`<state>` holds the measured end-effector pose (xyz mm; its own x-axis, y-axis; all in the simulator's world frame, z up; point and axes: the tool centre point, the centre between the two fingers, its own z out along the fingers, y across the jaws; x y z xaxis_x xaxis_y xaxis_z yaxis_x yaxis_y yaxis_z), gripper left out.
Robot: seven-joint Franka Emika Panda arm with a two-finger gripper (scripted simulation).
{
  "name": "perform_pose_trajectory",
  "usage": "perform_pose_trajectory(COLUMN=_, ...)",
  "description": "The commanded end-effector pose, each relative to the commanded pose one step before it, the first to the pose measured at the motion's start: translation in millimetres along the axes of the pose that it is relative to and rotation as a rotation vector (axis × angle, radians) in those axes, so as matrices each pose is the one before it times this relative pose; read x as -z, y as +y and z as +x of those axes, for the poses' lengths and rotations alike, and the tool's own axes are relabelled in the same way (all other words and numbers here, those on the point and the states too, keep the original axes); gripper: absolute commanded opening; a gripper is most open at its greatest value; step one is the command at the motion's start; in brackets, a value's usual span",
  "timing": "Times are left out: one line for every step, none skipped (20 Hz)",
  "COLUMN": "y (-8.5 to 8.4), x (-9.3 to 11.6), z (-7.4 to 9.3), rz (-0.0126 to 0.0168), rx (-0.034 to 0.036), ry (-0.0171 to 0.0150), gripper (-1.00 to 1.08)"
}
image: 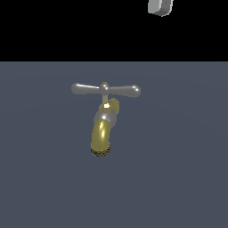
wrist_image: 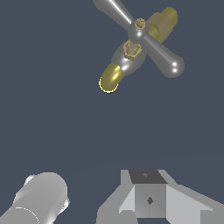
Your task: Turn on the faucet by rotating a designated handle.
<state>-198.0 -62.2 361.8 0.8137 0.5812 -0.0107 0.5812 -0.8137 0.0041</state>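
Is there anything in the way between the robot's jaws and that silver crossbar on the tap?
Nothing. In the wrist view only bare dark surface separates the gripper from the handle.

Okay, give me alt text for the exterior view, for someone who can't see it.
A small faucet sits on a flat grey-blue surface, its brass-gold spout curving toward the camera under a silver crossbar handle. Part of the grey gripper shows at the top edge against black, well clear of the handle.

The faucet (image: pixel 103 129) stands on the grey tabletop (image: pixel 187 178), its silver handle (image: pixel 106 90) lying level across the top. A grey piece of the arm (image: pixel 160 6) hangs well above, far from it.
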Motion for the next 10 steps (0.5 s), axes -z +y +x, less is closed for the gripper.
perform_pose_trajectory(y=7.89, x=-12.99, z=4.42, rz=-0.00105, rx=0.06338, ry=0.00061, gripper=-1.0)
perform_pose_trajectory(y=3.15, x=-5.09, z=1.77, rz=-0.00021, rx=0.0246, ry=0.0002, gripper=-1.0)
perform_pose_trajectory(y=3.15, x=-5.08, z=1.77, rz=-0.00022, rx=0.02454, ry=0.00019, gripper=-1.0)
perform_pose_trajectory(y=3.14, x=-5.07, z=1.78, rz=-0.00022, rx=0.02449, ry=0.00019, gripper=-1.0)
perform_pose_trajectory(y=3.14, x=-5.05, z=1.78, rz=-0.00022, rx=0.02441, ry=0.00018, gripper=-1.0)
perform_pose_trajectory(y=3.14, x=-5.03, z=1.78, rz=-0.00023, rx=0.02433, ry=0.00018, gripper=-1.0)
perform_pose_trajectory(y=3.13, x=-5.01, z=1.79, rz=-0.00023, rx=0.02424, ry=0.00017, gripper=-1.0)
perform_pose_trajectory(y=3.12, x=-4.99, z=1.79, rz=-0.00023, rx=0.02413, ry=0.00017, gripper=-1.0)
perform_pose_trajectory(y=3.11, x=-4.96, z=1.79, rz=-0.00023, rx=0.02401, ry=0.00017, gripper=-1.0)
perform_pose_trajectory(y=3.1, x=-4.93, z=1.79, rz=-0.00023, rx=0.02388, ry=0.00017, gripper=-1.0)
